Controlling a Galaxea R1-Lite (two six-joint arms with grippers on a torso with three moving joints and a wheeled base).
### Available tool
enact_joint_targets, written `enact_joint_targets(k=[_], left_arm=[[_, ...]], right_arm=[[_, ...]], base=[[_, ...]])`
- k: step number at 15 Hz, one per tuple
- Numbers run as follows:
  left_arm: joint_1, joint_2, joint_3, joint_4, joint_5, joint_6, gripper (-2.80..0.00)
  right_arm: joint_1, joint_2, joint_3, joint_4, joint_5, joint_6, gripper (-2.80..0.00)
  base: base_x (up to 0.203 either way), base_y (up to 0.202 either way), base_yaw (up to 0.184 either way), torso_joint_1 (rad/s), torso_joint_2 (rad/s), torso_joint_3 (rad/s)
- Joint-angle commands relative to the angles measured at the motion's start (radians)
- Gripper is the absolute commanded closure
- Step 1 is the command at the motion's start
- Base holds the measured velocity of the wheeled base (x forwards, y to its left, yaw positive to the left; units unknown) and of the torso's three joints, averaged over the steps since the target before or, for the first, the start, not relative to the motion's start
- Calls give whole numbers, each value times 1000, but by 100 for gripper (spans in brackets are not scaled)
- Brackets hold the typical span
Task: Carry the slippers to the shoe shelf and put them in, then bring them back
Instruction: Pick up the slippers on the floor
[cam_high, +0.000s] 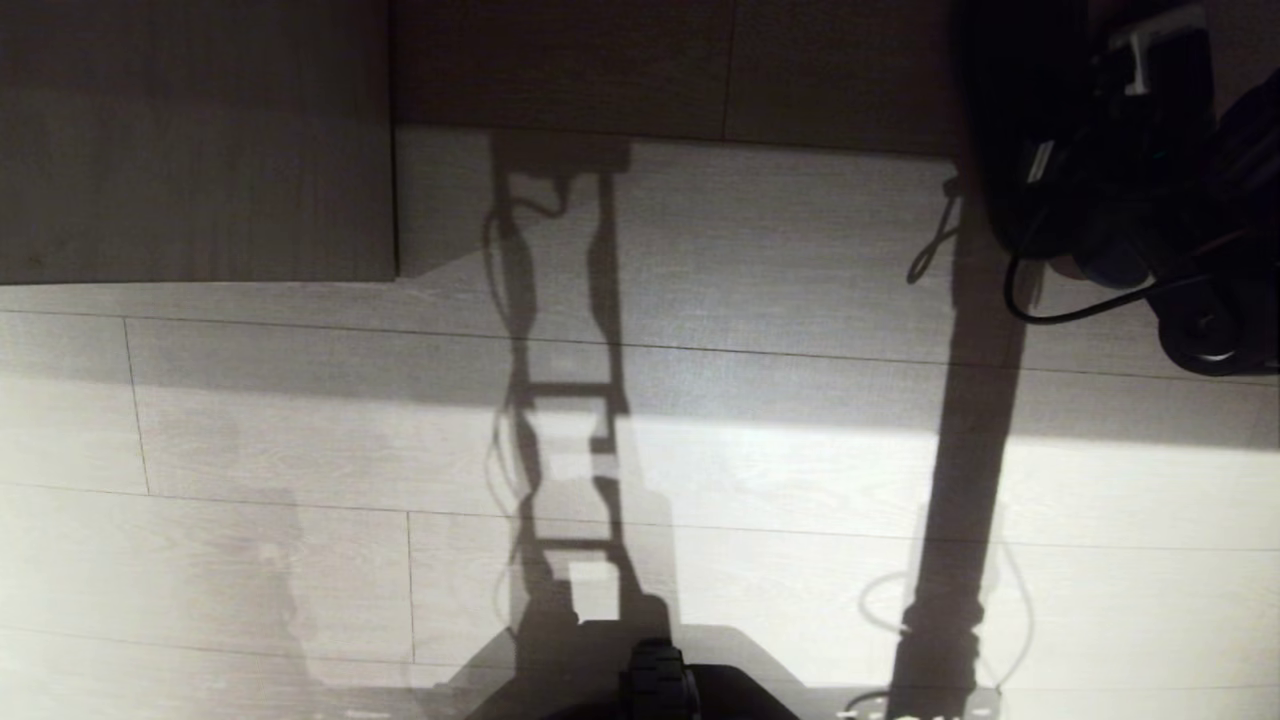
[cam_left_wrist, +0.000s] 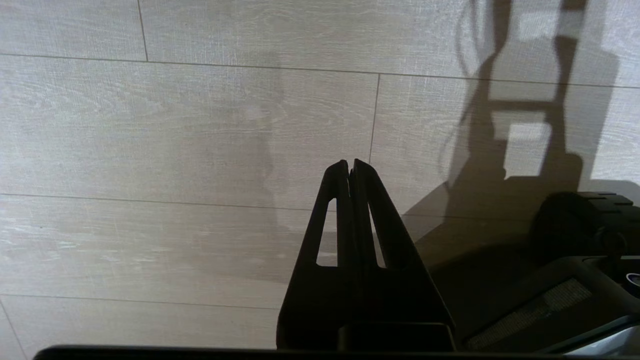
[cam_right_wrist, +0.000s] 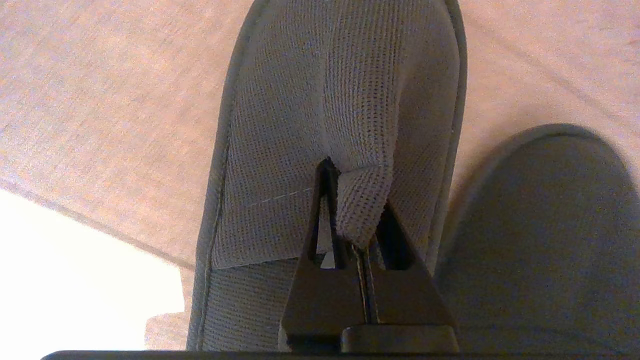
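Partly cropped slippers (cam_right_wrist: 345, 100) in right gripper (cam_right_wrist: 345, 210)

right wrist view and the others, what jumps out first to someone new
In the right wrist view, the right gripper is shut on a pinched fold of one slipper's knit upper, its mate beside it. The left gripper hangs shut over pale floor planks crossed by the robot's long shadow.
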Motion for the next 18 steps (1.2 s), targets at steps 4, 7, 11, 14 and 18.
enact_joint_targets(k=[4, 7, 11, 14, 18], left_arm=[[0, 0, 0, 0, 0, 0, 0], [0, 1, 0, 0, 0, 0, 0], [0, 0, 0, 0, 0, 0, 0], [0, 0, 0, 0, 0, 0, 0], [0, 0, 0, 0, 0, 0, 0]], right_arm=[[0, -24, 0, -1, -63, -2, 0], [6, -7, -24, 1, -120, -3, 0], [11, 19, -57, 7, -177, -5, 0], [17, 23, -57, 7, -184, -6, 0], [17, 23, -60, 7, -198, -10, 0]], base=[[0, 0, 0, 0, 0, 0], [0, 0, 0, 0, 0, 0], [0, 0, 0, 0, 0, 0], [0, 0, 0, 0, 0, 0], [0, 0, 0, 0, 0, 0]])
